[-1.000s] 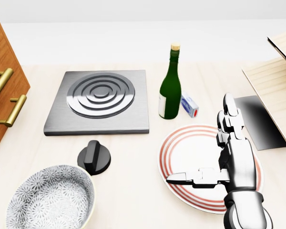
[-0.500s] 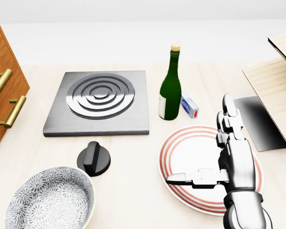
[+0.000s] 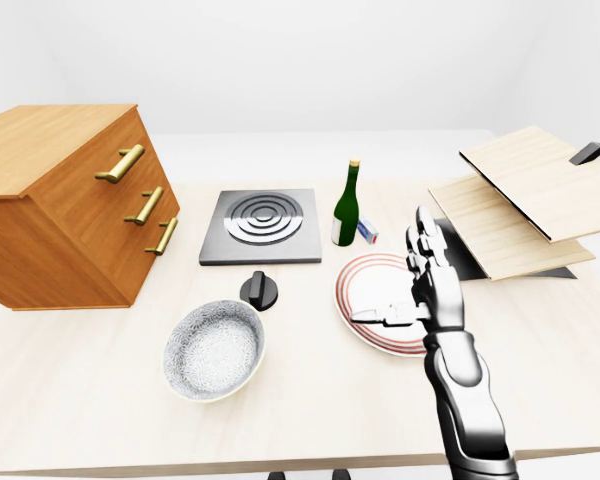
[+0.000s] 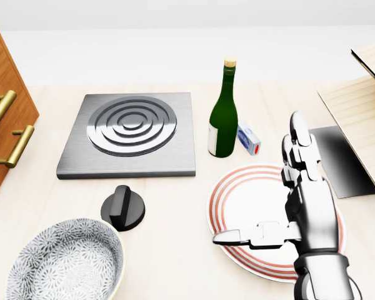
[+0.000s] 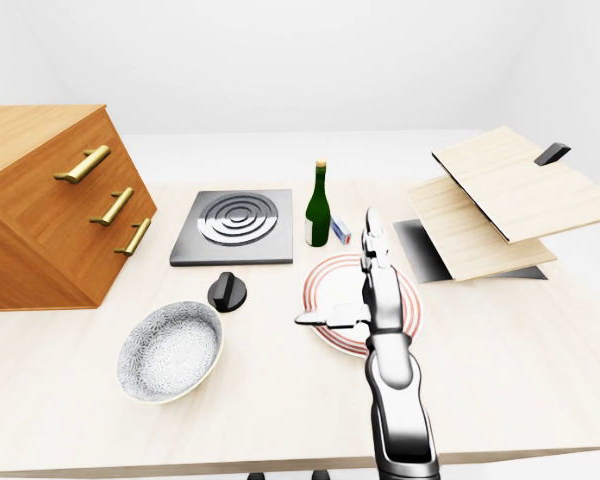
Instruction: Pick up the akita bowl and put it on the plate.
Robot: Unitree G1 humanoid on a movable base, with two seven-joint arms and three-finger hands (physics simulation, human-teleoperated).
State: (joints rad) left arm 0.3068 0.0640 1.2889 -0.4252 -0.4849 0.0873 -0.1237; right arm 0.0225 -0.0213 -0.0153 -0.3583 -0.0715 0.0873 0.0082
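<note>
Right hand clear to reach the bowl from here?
Probably yes. The right hand hovers open over the plate; only bare table lies between it and the bowl. The knob sits above that line in the head view.

My right hand (image 4: 310,209) is glossy black to dark grey. Its fingers (image 4: 299,140) are blocky and segmented; my forearm (image 3: 467,395) is rounded and glossy black.
</note>
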